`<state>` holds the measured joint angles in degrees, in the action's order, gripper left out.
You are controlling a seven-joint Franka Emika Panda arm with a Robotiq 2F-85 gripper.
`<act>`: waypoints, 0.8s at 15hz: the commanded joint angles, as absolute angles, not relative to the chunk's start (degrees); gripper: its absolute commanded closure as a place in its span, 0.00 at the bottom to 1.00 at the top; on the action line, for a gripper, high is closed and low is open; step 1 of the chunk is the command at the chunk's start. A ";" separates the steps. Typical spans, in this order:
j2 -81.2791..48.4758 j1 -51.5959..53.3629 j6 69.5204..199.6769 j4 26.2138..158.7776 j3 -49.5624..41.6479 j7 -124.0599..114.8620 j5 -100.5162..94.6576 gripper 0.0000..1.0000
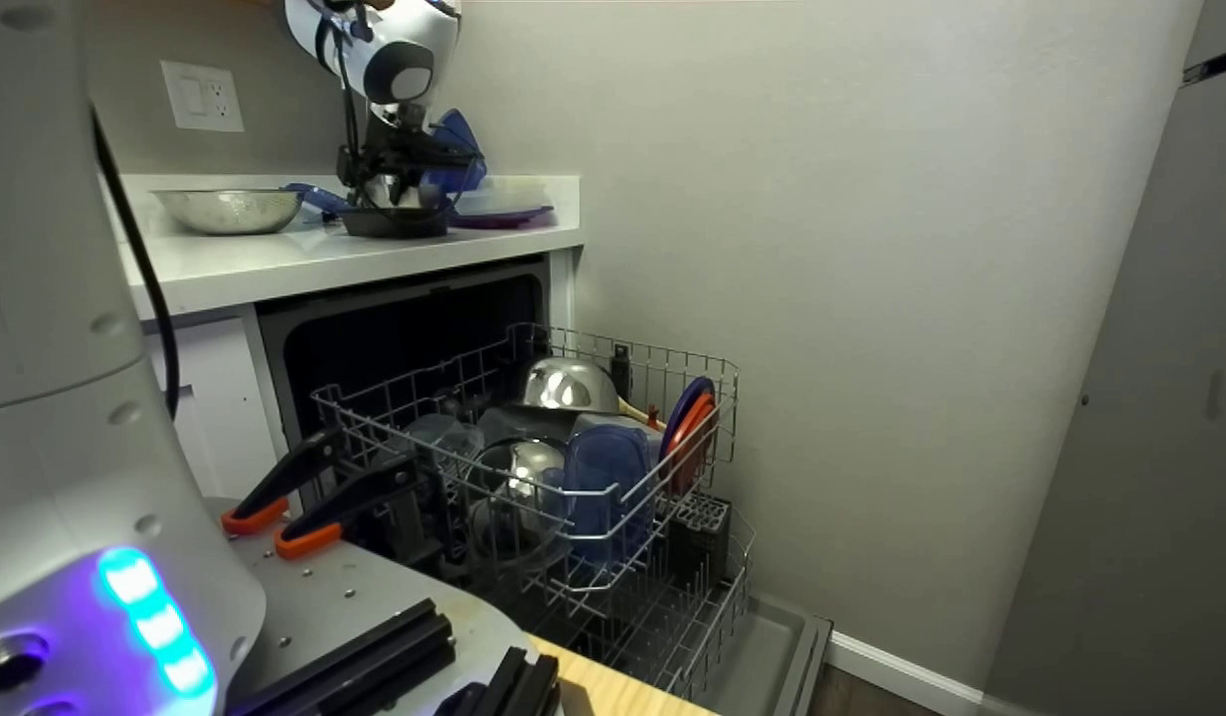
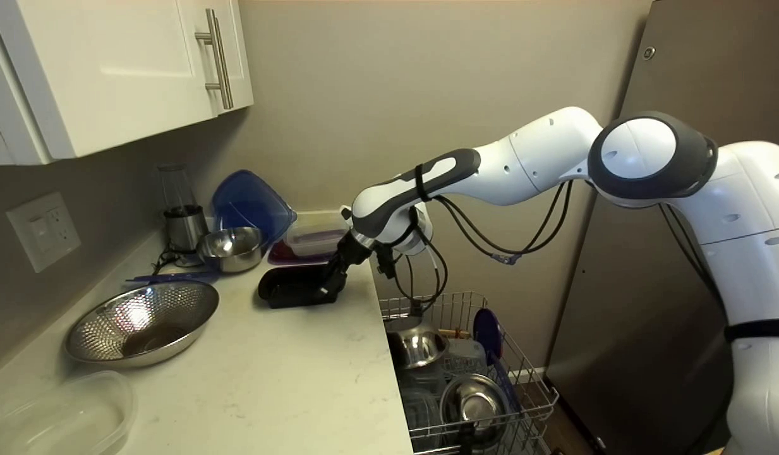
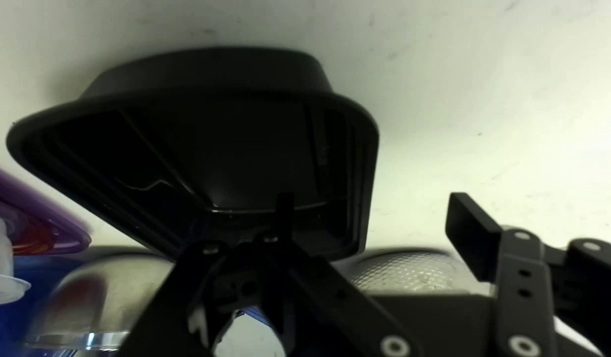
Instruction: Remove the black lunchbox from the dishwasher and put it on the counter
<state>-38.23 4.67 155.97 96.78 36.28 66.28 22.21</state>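
Observation:
The black lunchbox [image 2: 294, 287] rests open side up on the white counter [image 2: 288, 373], near its far end. It also shows on the counter in an exterior view [image 1: 394, 225] and fills the left of the wrist view [image 3: 221, 74]. My gripper [image 3: 379, 223] is open, its fingers wide apart. One finger reaches over the lunchbox's inside and the other is outside, with the lunchbox's side wall between them; neither visibly presses on it. In both exterior views the gripper is low at the lunchbox. The dishwasher [image 1: 414, 318] is open with its wire rack [image 1: 672, 363] pulled out.
A steel colander [image 2: 120, 322], a clear container [image 2: 129, 404], a steel bowl [image 2: 237, 262], a blender [image 2: 186, 230], a blue lid [image 2: 253, 205] and purple lid [image 2: 278, 254] stand on the counter. A cabinet [image 2: 124, 69] hangs above. The rack holds bowls and lids.

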 commanded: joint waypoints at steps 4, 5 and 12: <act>-29.35 -3.41 146.68 101.14 39.20 62.85 28.08 0.00; -28.06 -4.16 146.53 101.78 38.79 62.02 29.57 0.00; -20.30 -7.37 149.39 107.98 33.38 58.09 42.81 0.00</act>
